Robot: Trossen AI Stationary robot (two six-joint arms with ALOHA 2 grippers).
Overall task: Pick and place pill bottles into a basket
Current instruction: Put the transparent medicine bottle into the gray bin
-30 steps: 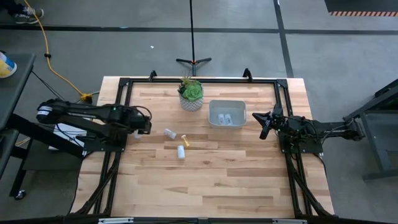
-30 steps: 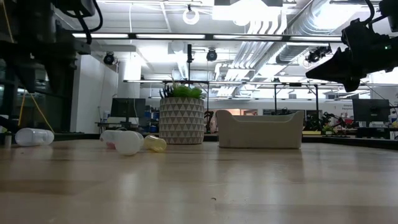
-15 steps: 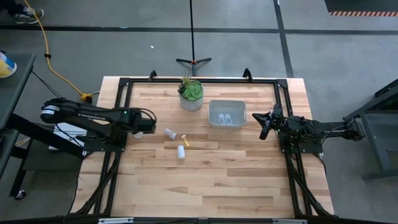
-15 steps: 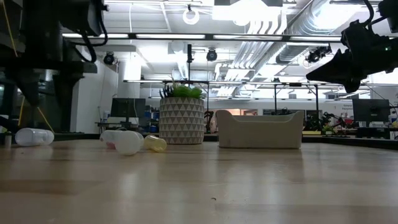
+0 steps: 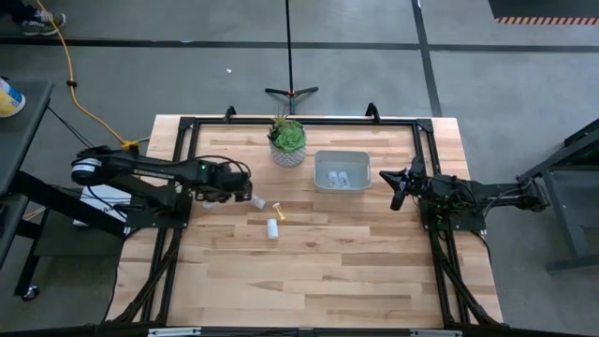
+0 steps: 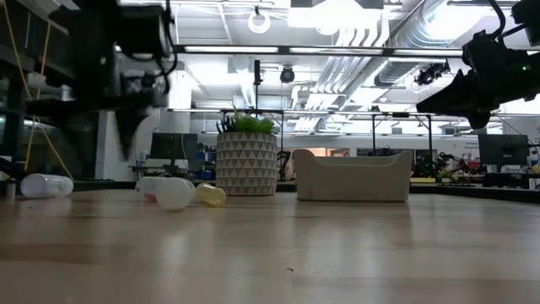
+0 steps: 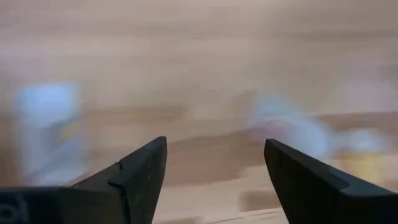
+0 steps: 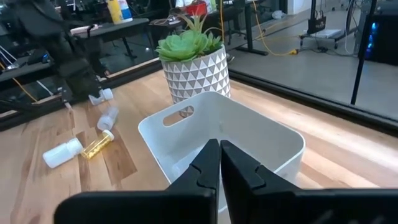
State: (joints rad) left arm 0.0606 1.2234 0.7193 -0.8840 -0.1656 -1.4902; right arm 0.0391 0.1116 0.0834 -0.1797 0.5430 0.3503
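Note:
Several pill bottles lie on their sides on the table: a whitish one (image 5: 255,200), a yellowish one (image 5: 279,210) and a white one (image 5: 272,228); another (image 8: 99,95) lies farther left, by my left arm. Two more lie in the grey-white basket (image 5: 319,159), which also shows in the low view (image 6: 352,176). My left gripper (image 5: 242,196) is open and empty above the table, just left of the whitish bottle; its wrist view (image 7: 214,168) is blurred and shows pale bottles ahead of the fingers. My right gripper (image 5: 401,190) is shut and empty, raised to the right of the basket (image 8: 249,106).
A green plant in a white patterned pot (image 5: 287,142) stands behind the bottles, left of the basket. A black frame (image 5: 299,122) runs along the table's far edge and sides. Bare wood (image 5: 318,271) takes up the near half of the table.
My left gripper has moved toward the table's right edge, from near the left frame to the whitish bottle. The bottles and the basket have stayed where they were.

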